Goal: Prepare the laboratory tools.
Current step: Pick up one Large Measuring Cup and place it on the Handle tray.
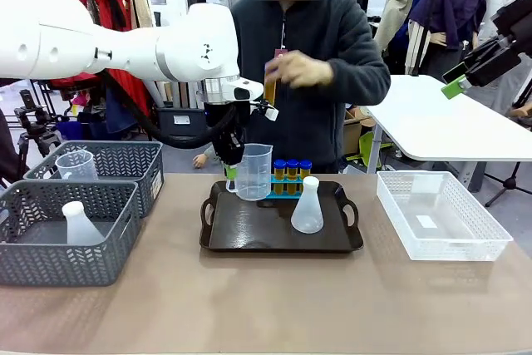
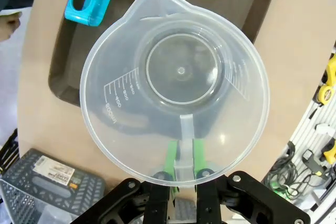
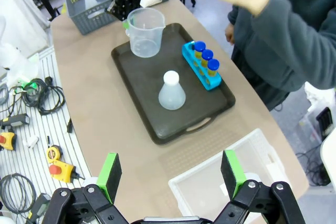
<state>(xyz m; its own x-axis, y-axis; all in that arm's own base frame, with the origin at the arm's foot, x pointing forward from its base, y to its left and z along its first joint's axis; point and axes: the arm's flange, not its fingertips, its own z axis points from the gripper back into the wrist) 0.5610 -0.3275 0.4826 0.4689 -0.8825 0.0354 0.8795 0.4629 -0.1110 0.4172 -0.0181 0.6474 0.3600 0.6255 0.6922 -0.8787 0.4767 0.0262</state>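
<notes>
My left gripper (image 1: 232, 158) is shut on the handle of the clear measuring beaker (image 1: 253, 172), which is held upright just above the back left of the dark tray (image 1: 249, 234). In the left wrist view the handle sits between the green pads (image 2: 170, 157) and the beaker (image 2: 178, 72) is empty. Behind it on the tray is the blue rack (image 1: 287, 190) with three blue-capped amber tubes (image 1: 292, 169). The person's hand holds another amber tube (image 1: 270, 86) above the rack. The white conical flask (image 1: 307, 207) stands on the tray. My right gripper (image 3: 170, 174) hangs open, high over the table's right side.
Two grey baskets stand at the left, one with a second beaker (image 1: 76, 164) and one with a second flask (image 1: 81, 224). A white basket (image 1: 440, 243) lies right of the tray. Bare tabletop stretches along the front edge.
</notes>
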